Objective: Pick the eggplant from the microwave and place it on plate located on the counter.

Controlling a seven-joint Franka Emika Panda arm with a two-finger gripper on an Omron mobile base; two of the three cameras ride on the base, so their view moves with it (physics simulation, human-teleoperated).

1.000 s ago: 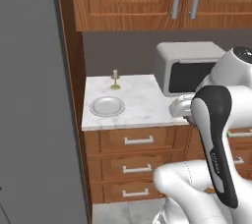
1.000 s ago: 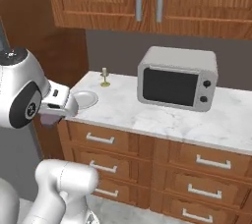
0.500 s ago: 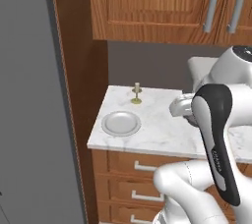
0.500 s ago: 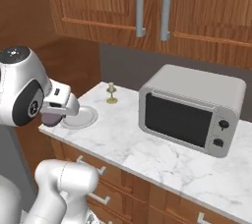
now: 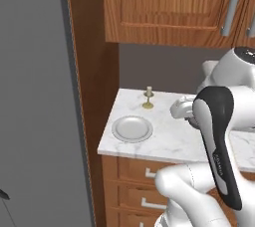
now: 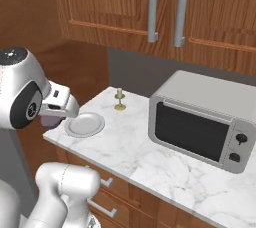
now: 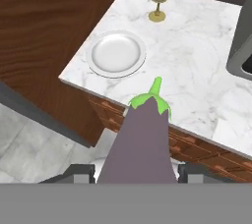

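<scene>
Clamping the dark purple-grey oblong eggplant between its two dark finger tips, the robot's two-finger gripper has its jaws drawn in against the vegetable's sides, holding it in the air with the green stem tip pointing toward the white marble-patterned counter above the brown wooden drawers. On that counter near its left end lies the round shallow greyish-silver plate, bare, with a small brass candlestick standing behind it, well apart from the silver box microwave with a dark window farther right. No writing is legible on the microwave's knob panel or elsewhere.
</scene>
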